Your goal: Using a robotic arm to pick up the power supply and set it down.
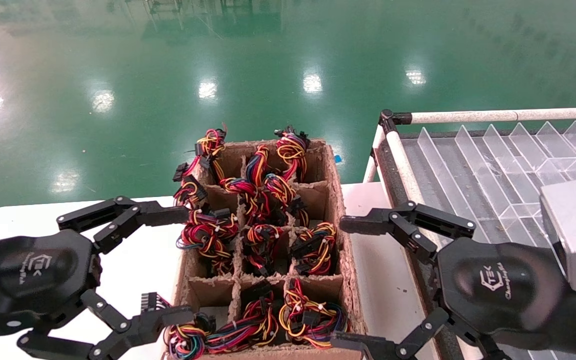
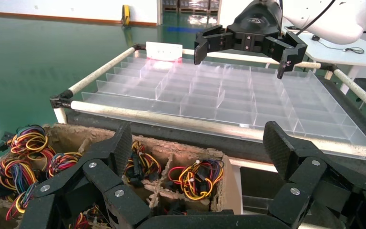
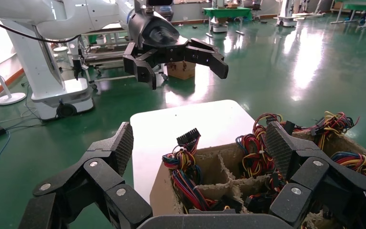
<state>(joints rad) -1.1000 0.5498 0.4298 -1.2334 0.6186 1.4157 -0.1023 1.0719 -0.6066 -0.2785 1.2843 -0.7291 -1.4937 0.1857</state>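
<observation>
both grippers, left (image 1: 160, 265) and right (image 1: 353, 282), spread wide, flank the cardboard box (image 1: 340, 200).

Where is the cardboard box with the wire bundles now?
In the head view, the cardboard box sits centre on the white table, between the open left gripper and right gripper, left of the clear divider tray.

Bright overhead lighting; glare spots on glossy green floor (image 1: 208, 90), strong flare at left edge; focus sharp.
</observation>
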